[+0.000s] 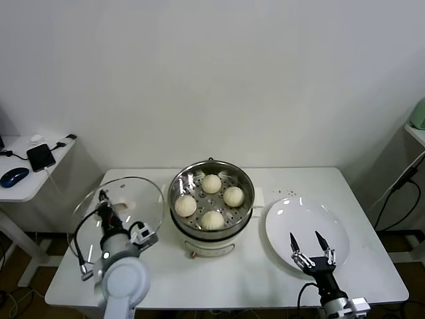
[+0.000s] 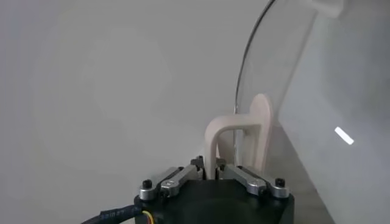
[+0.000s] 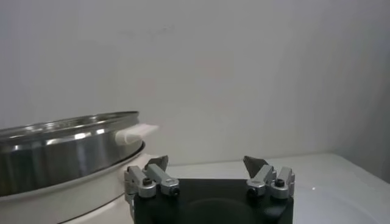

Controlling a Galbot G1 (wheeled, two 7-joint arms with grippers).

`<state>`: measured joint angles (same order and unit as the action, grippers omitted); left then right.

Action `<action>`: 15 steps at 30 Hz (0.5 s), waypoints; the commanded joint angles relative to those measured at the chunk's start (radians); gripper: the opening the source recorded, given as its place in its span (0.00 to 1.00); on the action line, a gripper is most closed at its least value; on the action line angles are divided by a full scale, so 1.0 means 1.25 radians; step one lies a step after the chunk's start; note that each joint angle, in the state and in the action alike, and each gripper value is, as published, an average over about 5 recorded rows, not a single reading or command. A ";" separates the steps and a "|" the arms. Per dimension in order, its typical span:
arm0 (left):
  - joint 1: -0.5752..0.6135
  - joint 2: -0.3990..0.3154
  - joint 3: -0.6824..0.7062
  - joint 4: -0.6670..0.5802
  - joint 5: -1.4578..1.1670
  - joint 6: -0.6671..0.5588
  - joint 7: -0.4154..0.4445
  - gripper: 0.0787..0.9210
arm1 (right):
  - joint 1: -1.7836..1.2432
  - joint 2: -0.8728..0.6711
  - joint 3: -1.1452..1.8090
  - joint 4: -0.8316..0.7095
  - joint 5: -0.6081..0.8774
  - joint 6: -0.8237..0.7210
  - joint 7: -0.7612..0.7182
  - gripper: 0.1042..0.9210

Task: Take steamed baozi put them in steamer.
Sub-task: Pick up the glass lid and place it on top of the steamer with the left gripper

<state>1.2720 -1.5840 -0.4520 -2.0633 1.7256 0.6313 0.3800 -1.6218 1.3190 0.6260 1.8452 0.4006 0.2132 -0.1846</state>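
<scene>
The steamer (image 1: 247, 185), a shiny steel pot on a cream base, stands mid-table with several cream-white steamed baozi (image 1: 212, 183) lying on its perforated tray. My left gripper (image 1: 106, 209) is shut on the pale handle (image 2: 234, 125) of the round glass lid (image 1: 143, 196), holding the lid to the left of the steamer. In the left wrist view the jaws (image 2: 207, 165) pinch the base of that handle, and the glass (image 2: 286, 73) rises behind it. My right gripper (image 1: 304, 236) hangs open and empty over the white plate (image 1: 285, 216). The steamer's wall (image 3: 61, 149) shows beside my right gripper (image 3: 206, 161).
The plate holds nothing and lies right of the steamer. A side table (image 1: 26, 189) at far left carries a phone (image 1: 41, 156) and a blue mouse (image 1: 13, 176). Cables hang at the far right (image 1: 398, 189). The white table's front edge (image 1: 232, 302) lies close to both arms.
</scene>
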 commanded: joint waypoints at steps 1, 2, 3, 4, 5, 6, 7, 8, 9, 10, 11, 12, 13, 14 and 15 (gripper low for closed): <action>-0.048 -0.059 0.145 0.001 0.086 0.025 0.057 0.10 | -0.002 0.009 0.005 -0.005 -0.002 0.002 0.001 0.88; -0.057 -0.059 0.156 0.012 0.086 0.025 0.059 0.10 | -0.002 0.011 0.007 -0.005 -0.002 0.002 0.000 0.88; -0.069 -0.059 0.166 0.023 0.086 0.026 0.061 0.10 | -0.002 0.013 0.008 -0.005 -0.003 0.002 0.000 0.88; -0.080 -0.059 0.176 0.033 0.086 0.027 0.065 0.10 | -0.002 0.015 0.010 -0.005 -0.003 0.002 0.000 0.88; -0.094 -0.059 0.186 0.045 0.087 0.028 0.069 0.10 | -0.002 0.017 0.011 -0.005 -0.004 0.002 0.000 0.88; -0.107 -0.059 0.194 0.054 0.088 0.029 0.074 0.10 | -0.002 0.019 0.012 -0.005 -0.004 0.002 0.000 0.88; -0.119 -0.059 0.203 0.063 0.088 0.031 0.078 0.10 | -0.002 0.021 0.012 -0.006 -0.005 0.002 0.000 0.88; -0.131 -0.059 0.212 0.072 0.089 0.033 0.082 0.10 | -0.001 0.022 0.013 -0.008 -0.005 0.002 0.000 0.88; -0.143 -0.059 0.222 0.081 0.090 0.035 0.085 0.10 | -0.001 0.023 0.013 -0.010 -0.006 0.003 0.000 0.88; -0.151 -0.059 0.232 0.088 0.091 0.038 0.089 0.10 | -0.001 0.024 0.013 -0.012 -0.006 0.003 0.000 0.88; -0.160 -0.059 0.242 0.097 0.092 0.041 0.093 0.10 | -0.001 0.024 0.013 -0.013 -0.006 0.003 -0.001 0.88; -0.169 -0.059 0.254 0.104 0.094 0.045 0.096 0.10 | 0.000 0.025 0.013 -0.015 -0.006 0.003 -0.001 0.88; -0.177 -0.059 0.266 0.110 0.094 0.048 0.100 0.10 | 0.000 0.025 0.014 -0.015 -0.006 0.003 -0.001 0.88; -0.184 -0.059 0.278 0.117 0.094 0.051 0.104 0.10 | 0.000 0.026 0.015 -0.016 -0.006 0.002 -0.001 0.88; -0.193 -0.059 0.289 0.123 0.094 0.054 0.108 0.10 | 0.001 0.027 0.016 -0.017 -0.007 0.002 -0.001 0.88</action>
<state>1.1486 -1.6090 -0.2431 -1.9947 1.8153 0.6708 0.4668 -1.6220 1.3473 0.6422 1.8284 0.3925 0.2158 -0.1851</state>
